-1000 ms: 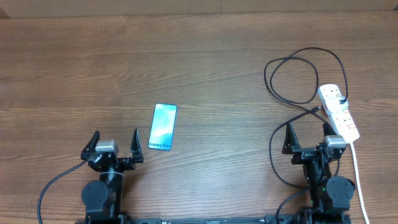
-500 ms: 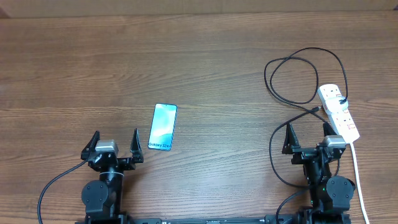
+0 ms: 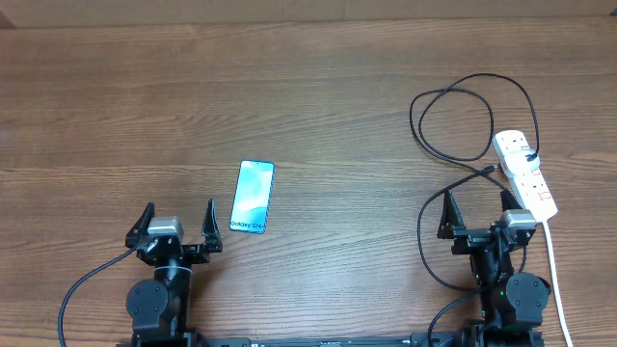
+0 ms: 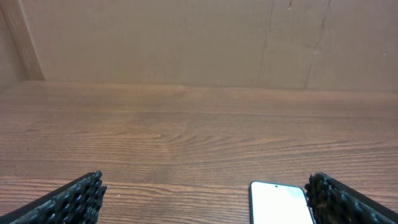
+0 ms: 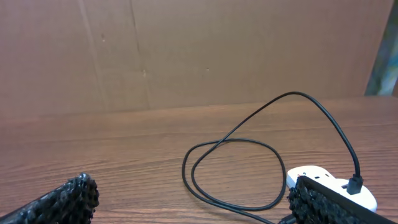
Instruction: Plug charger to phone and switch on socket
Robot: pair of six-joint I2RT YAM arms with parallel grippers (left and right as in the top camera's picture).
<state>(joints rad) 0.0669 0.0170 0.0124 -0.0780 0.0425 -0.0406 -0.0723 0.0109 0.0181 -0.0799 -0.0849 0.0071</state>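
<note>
Left jaws and right jaws gape wide, holding nothing.
Phone point(image 3: 252, 197) just ahead of the left pair; socket point(image 3: 526, 173) and looped charger point(image 3: 413, 114) by the right; open worktop point(image 3: 357, 193) between.

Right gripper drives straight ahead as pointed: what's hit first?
Probably the charger: its loose end and loop lie just ahead of the open right gripper. The socket sits off to the right, likely missed.
</note>
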